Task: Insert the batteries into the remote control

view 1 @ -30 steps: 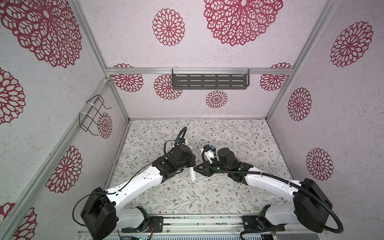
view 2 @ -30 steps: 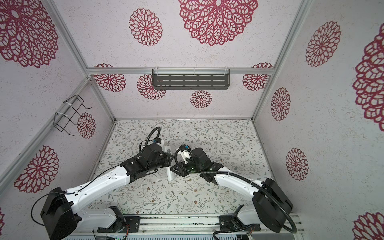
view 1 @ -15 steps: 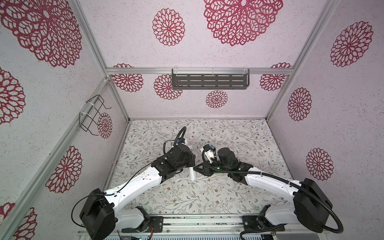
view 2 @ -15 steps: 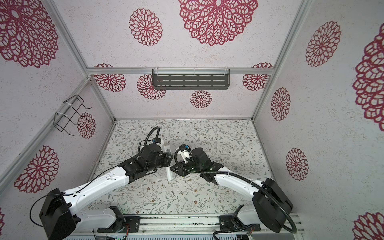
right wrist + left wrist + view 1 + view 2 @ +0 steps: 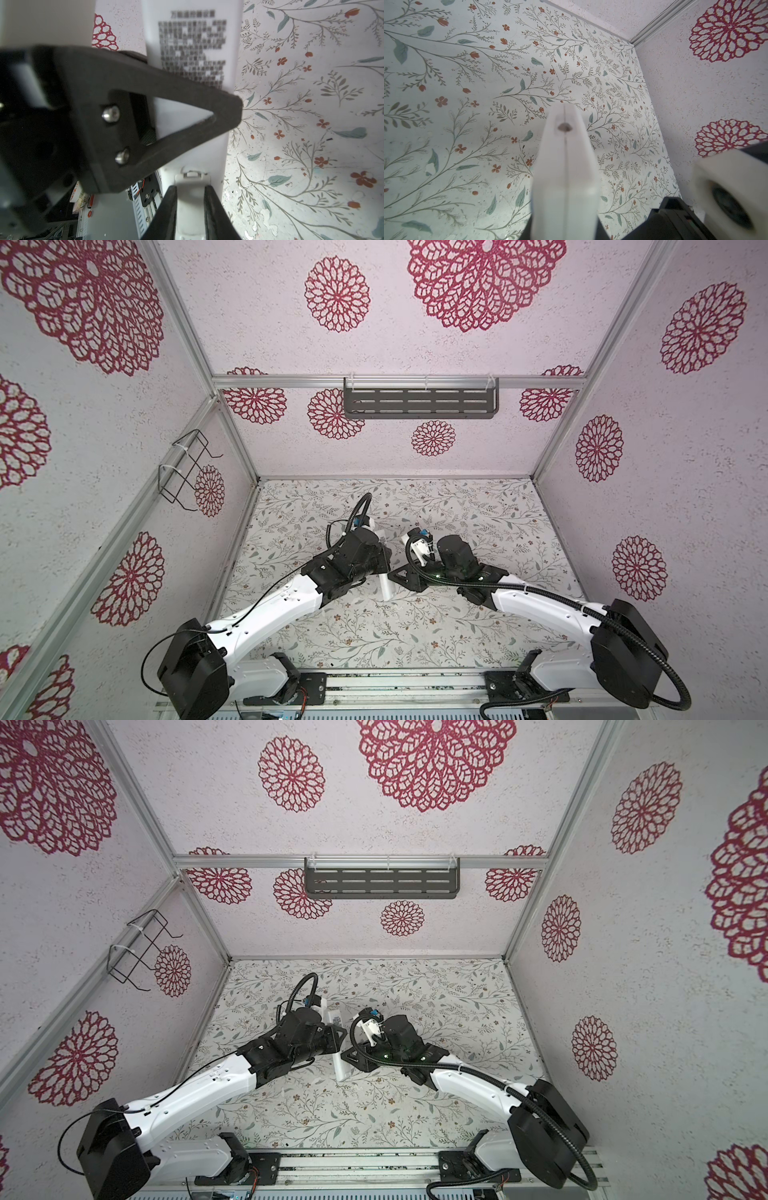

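The remote control [image 5: 386, 589] is a long white bar held off the table between the two arms in both top views [image 5: 343, 1070]. My left gripper [image 5: 384, 566] is shut on its middle, and one of its black fingers [image 5: 166, 93] crosses the remote's printed back [image 5: 193, 47]. In the left wrist view the remote [image 5: 564, 166] points away end-on and hides the jaws. My right gripper [image 5: 190, 189] is shut on a greyish battery cover [image 5: 191, 205] lying on the remote's back, one finger against each long side. The batteries are out of view.
A grey slotted shelf [image 5: 419, 404] hangs on the back wall and a wire basket [image 5: 183, 472] on the left wall. The metal rail [image 5: 395, 689] with both arm bases runs along the front edge. The right wrist's white camera housing [image 5: 726, 187] sits close beside the remote.
The left arm has shifted very slightly. The right gripper's fingers have drawn in a little on the cover. The remote stays where it was.
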You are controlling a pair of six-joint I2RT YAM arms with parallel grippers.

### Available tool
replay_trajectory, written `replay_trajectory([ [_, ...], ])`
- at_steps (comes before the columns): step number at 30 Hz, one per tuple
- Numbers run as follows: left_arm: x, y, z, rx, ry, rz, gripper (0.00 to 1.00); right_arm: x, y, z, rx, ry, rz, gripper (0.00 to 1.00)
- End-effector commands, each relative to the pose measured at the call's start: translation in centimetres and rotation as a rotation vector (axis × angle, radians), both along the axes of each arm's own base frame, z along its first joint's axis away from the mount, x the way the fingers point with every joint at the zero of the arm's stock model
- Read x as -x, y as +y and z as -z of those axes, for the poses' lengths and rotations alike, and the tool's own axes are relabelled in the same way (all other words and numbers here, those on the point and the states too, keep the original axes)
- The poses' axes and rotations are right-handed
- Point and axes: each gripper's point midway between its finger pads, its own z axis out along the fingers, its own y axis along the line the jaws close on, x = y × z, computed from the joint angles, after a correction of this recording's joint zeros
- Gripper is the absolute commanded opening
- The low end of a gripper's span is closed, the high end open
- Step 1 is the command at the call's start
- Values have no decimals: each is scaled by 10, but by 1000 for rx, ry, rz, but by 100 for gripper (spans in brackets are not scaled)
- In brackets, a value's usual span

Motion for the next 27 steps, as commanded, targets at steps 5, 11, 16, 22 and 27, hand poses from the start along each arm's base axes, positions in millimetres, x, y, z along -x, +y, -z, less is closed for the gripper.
replay_trajectory([
  [5,2,-4,-20,57,-46,12,3,0,-10,-9,17,-58,20,34],
  [11,9,-5,-27,69,-54,78,2,6,-21,-16,73,-190,-25,53],
  [16,18,-17,-35,148,-26,200,2,27,-30,-35,50,-403,-120,67],
  [22,31,-25,-44,196,-13,312,2,58,-36,-61,-5,-702,-233,70],
  [27,38,-29,-51,225,-10,368,2,72,-31,-62,13,-835,-327,69],
])
